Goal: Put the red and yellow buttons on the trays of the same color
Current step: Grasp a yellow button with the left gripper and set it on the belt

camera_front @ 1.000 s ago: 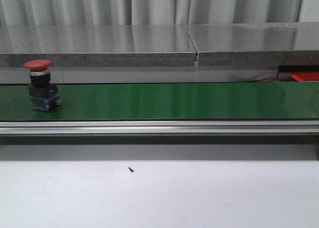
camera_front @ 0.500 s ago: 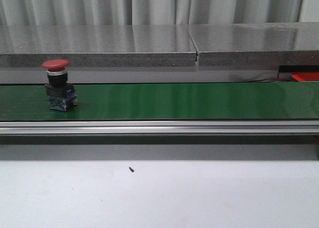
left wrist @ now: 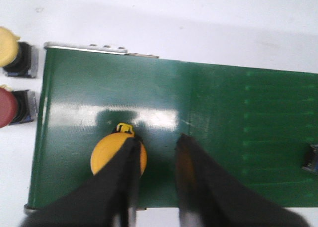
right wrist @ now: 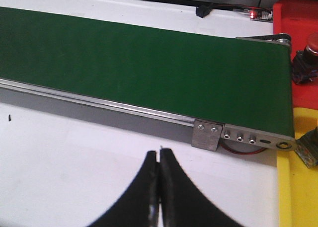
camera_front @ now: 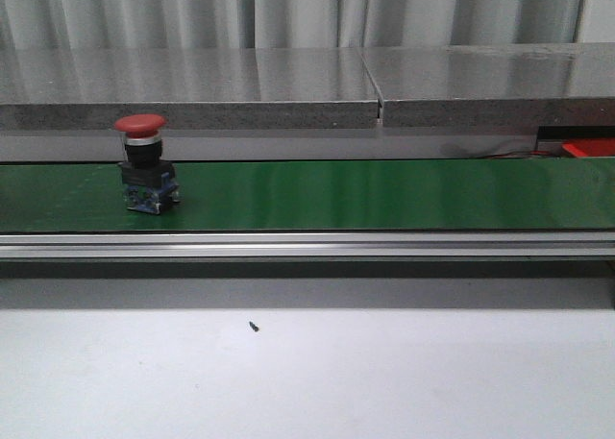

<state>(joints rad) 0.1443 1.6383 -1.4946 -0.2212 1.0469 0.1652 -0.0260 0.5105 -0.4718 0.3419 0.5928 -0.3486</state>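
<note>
1. while the red mushroom button [camera_front: 144, 165] stands upright on the green conveyor belt [camera_front: 384, 194], left of centre in the front view, neither arm shows in that view and nothing touches it.
2. in the left wrist view a yellow button [left wrist: 117, 156] sits on the belt at lower centre, its cap partly behind one finger of the left gripper [left wrist: 156, 160]. the fingers stand apart; one overlaps the cap's edge and the other is over bare belt, so they do not bracket it. i cannot tell whether they touch it.
3. at the left edge of that view, off the belt end, two more buttons wait on the white surface: another yellow button [left wrist: 12, 53] above and another red button [left wrist: 12, 108] below.
4. the right gripper [right wrist: 159, 160] is at bottom centre of the right wrist view, fingers pressed together, holding nothing, over the white table short of the belt's end.
5. at the right edge of that view lie the red tray [right wrist: 298, 28] above and the yellow tray [right wrist: 298, 187] below. each seems to hold one button already, though both are cropped.
6. judging from this, sorting is part done: one item per tray, two on the belt, two yet to be fed.
</note>
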